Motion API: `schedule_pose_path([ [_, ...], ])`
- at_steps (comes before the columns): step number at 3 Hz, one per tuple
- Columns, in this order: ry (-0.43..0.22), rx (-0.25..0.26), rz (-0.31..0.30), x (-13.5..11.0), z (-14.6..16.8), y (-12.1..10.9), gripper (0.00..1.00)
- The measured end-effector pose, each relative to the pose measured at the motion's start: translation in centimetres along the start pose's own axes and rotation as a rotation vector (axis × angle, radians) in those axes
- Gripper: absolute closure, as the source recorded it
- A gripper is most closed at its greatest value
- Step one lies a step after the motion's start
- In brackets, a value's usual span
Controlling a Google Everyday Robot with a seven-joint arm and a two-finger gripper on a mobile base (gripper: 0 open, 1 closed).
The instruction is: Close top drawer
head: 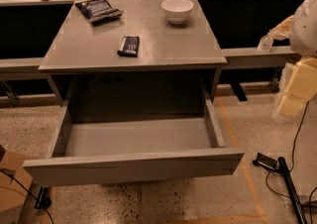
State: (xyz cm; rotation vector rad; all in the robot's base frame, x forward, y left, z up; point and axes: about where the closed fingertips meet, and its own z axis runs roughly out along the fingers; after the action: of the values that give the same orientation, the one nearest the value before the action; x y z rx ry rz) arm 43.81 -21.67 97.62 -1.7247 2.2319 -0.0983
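Centrally grey tabletop (163, 44), top drawer (133, 166) open; speckled floor (198, 203); pincer (296, 90) right.

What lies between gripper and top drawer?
Camera view: only floor with an orange tape line. The gripper is at the right edge, clear of the top drawer.

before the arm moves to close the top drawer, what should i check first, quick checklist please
1. top drawer needs closing: ok, pulled far out.
2. Drawer interior free of jamming items: ok, nothing seen inside.
3. gripper lined up with the drawer front: not ok, off at the right edge, apart from it.
4. cardboard box clear of the drawer's left corner: cannot tell.
5. bowl back from the tabletop front edge: ok.
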Motion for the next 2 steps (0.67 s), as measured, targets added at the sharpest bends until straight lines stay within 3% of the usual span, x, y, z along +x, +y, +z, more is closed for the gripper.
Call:
schedule_pose_path([
  [1, 0.0, 0.0, 0.0, 0.0, 0.0, 0.0, 0.0],
  [2, -0.002, 0.007, -0.001, -0.09, -0.16, -0.05, 0.1],
])
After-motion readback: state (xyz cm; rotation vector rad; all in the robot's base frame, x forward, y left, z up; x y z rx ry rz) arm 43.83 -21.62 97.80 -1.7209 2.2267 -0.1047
